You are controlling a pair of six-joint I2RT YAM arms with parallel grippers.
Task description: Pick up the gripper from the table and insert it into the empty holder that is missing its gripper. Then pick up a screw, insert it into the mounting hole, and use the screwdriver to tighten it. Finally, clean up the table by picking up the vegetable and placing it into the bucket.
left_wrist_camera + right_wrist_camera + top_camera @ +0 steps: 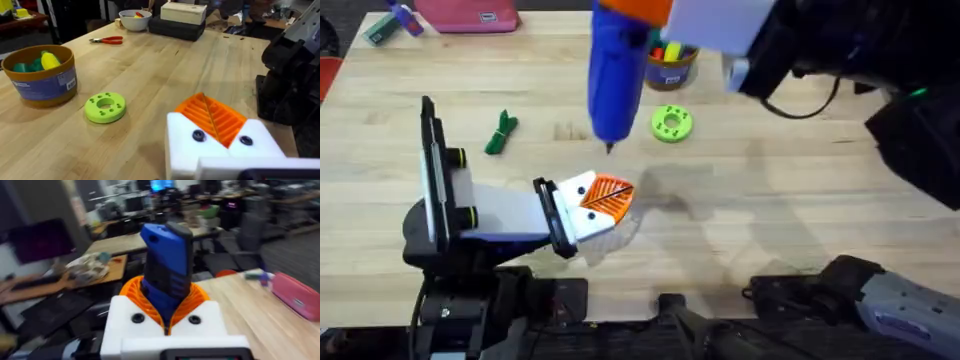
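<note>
My right gripper [645, 12] hangs high near the camera, shut on the blue screwdriver [615, 70], whose tip points down at the table beside my left gripper [612, 196]. In the right wrist view the screwdriver [167, 270] stands between the orange pads [132, 292] of the right gripper [167, 305]. The left gripper [210, 115] is shut, both white mounts bearing orange tips and a dark round spot [198, 135] each. The dark green vegetable [502, 132] lies left of centre. The bucket [675, 62] [42, 75] stands at the back, partly behind the screwdriver. A loose gripper tip, an empty holder and a screw are out of view.
A bright green disc [671, 123] [105, 106] lies near the bucket. Red-handled pliers [107, 40], a white bowl [135, 20] and a box [182, 20] sit farther off. A pink pouch [480, 15] [300, 297] is at the table's far edge.
</note>
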